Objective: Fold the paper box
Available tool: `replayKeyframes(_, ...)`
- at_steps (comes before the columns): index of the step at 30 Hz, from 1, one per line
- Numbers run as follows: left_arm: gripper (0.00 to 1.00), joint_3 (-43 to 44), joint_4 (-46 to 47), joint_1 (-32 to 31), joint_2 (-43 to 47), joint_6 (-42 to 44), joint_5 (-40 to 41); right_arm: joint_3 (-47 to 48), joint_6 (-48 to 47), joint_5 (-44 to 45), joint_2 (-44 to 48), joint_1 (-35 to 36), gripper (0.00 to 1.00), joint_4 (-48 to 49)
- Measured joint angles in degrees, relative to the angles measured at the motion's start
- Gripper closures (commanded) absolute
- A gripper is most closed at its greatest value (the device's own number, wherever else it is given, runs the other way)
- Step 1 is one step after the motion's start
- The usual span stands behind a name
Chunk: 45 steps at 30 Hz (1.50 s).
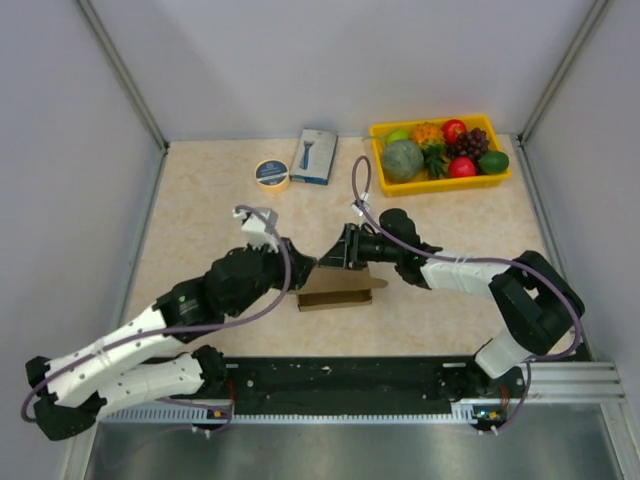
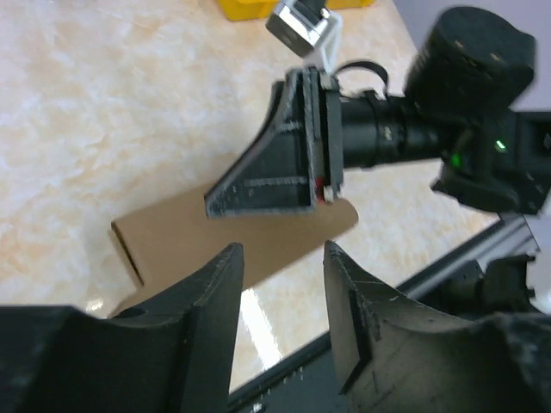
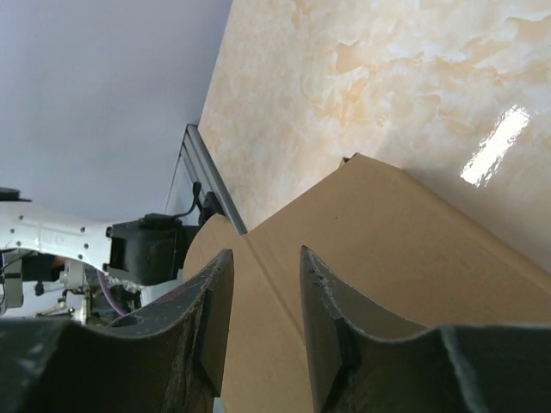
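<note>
The box (image 1: pixel 338 291) lies in the middle of the table (image 1: pixel 200 220), between your two grippers. Your left gripper (image 2: pixel 281 310) is about half open and holds nothing. The box edge sits well below its tips. Your right gripper (image 3: pixel 258 310) is partly open too, close over the box, and I can't see it gripping anything. Hold the box down with the right. Close the left on a flap and bend it slowly along its crease.

Brightly, evenly lit from overhead. Soft, faint shadows on the table (image 1: pixel 450 310). White glare streaks on the glossy top in both wrist views (sharper in the right one). Top view slightly soft; near jaws dark and blurred close to each lens.
</note>
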<state>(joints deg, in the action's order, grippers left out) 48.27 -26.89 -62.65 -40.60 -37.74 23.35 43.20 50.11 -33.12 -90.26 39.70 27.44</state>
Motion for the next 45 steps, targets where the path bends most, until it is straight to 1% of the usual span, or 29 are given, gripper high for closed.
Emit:
replayKeyframes(1,0.57,1.8,1.3,2.4,-3.3,0.3,-0.7,0.0,0.0,-0.1,0.4,0.0,0.67,-0.6)
replayKeyframes(3,0.60,1.5,4.1,7.3,-7.7,0.5,-4.2,-0.4,0.0,-0.4,1.7,0.0,0.70,-1.3)
replayKeyframes(5,0.64,-2.0,6.9,12.2,-8.8,0.3,-8.3,-1.7,0.0,-0.7,3.1,0.0,0.71,-1.2)
replayKeyframes(7,0.66,-6.9,10.3,16.6,-9.2,-0.3,-13.4,-4.4,0.2,-0.8,5.1,0.0,0.71,-0.8)
replayKeyframes(9,0.66,-11.4,14.5,18.8,-10.2,-1.2,-18.0,-7.0,0.5,-0.9,6.3,0.0,0.71,-0.5)
replayKeyframes(14,0.67,-21.7,24.6,19.1,-14.6,-4.1,-26.6,-12.2,1.5,-1.0,5.6,0.0,0.72,2.9)
replayKeyframes(19,0.67,-27.3,29.0,19.1,-16.5,-5.4,-28.3,-15.2,2.4,-1.0,1.5,-0.1,0.73,6.4)
replayKeyframes(21,0.65,-27.5,30.9,19.1,-17.7,-5.4,-28.5,-15.4,2.6,-1.3,0.9,-0.3,0.73,6.4)
replayKeyframes(22,0.63,-27.3,31.1,19.1,-17.9,-5.4,-28.7,-15.2,2.4,-1.3,1.0,-0.4,0.73,6.4)
replayKeyframes(25,0.58,-25.9,30.1,19.1,-17.7,-4.8,-29.4,-14.5,1.2,-0.9,3.2,-0.5,0.73,3.0)
replayKeyframes(28,0.57,-24.4,28.7,19.1,-15.8,-4.3,-29.8,-13.4,-0.6,-0.3,7.6,-0.7,0.72,-0.9)
replayKeyframes(32,0.56,-22.3,29.2,19.1,-14.3,-4.0,-29.2,-13.2,-1.8,-0.4,11.5,-2.4,0.72,-1.1)
replayKeyframes(35,0.56,-23.2,30.8,19.2,-15.3,-4.1,-28.3,-14.9,-2.4,-0.5,10.4,-3.6,0.72,1.4)
replayKeyframes(39,0.55,-26.4,32.9,19.5,-20.4,-4.2,-27.8,-17.9,-3.3,-0.8,5.9,-3.7,0.72,3.3)
replayKeyframes(41,0.54,-26.5,34.9,19.7,-21.5,-4.0,-28.0,-18.1,-3.7,-1.4,4.6,-4.0,0.71,4.1)
replayKeyframes(43,0.48,-26.1,35.1,19.8,-21.8,-3.5,-28.1,-17.8,-5.2,-1.2,4.9,-4.0,0.69,3.9)
replayKeyframes(45,0.39,-25.0,33.3,19.9,-21.3,-2.6,-28.5,-16.8,-7.0,-0.7,6.3,-4.0,0.68,0.6)
